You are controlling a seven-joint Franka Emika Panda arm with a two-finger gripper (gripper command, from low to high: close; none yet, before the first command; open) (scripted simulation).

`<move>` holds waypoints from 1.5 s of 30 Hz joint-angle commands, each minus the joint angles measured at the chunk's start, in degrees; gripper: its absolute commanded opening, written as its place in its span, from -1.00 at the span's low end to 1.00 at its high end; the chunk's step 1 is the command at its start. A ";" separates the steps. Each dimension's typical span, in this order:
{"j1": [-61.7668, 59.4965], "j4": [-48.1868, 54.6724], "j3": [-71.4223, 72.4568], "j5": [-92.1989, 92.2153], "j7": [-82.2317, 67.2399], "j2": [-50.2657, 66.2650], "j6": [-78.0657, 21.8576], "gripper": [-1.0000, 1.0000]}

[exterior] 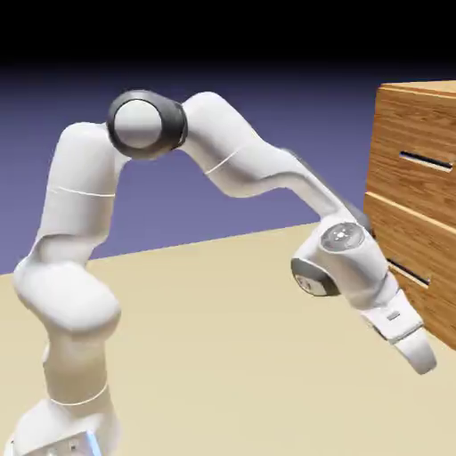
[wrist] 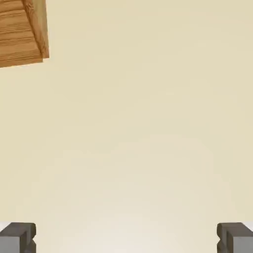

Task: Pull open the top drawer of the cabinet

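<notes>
The brown wood-grain cabinet [exterior: 419,191] stands at the exterior view's right. Its top drawer [exterior: 414,156] carries a thin bar handle [exterior: 426,161]; the lower drawer [exterior: 410,254] sits below it with its own handle. My gripper [exterior: 419,354] hangs low in front of the cabinet's base, well below the top drawer, angled down toward the table. In the hand view my gripper [wrist: 126,239] is open, its grey fingertips [wrist: 17,237] far apart with nothing between them, and only a corner of the cabinet [wrist: 22,32] shows at the upper left.
The beige table [exterior: 223,338] stretches under the arm and fills most of the hand view. The arm's white elbow and forearm arch from the lower left toward the cabinet.
</notes>
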 commanded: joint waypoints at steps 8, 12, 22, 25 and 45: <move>7.22 10.59 -13.42 19.94 -18.67 16.08 -2.48 0.00; 10.83 15.88 -20.12 29.90 -28.01 24.12 -3.72 0.00; 19.85 29.11 -36.89 54.82 -51.35 44.21 -6.82 0.00; 22.55 33.08 -41.92 62.30 -58.35 50.24 -7.75 0.00; 17.80 64.92 -57.31 78.68 -70.43 67.17 -3.38 0.00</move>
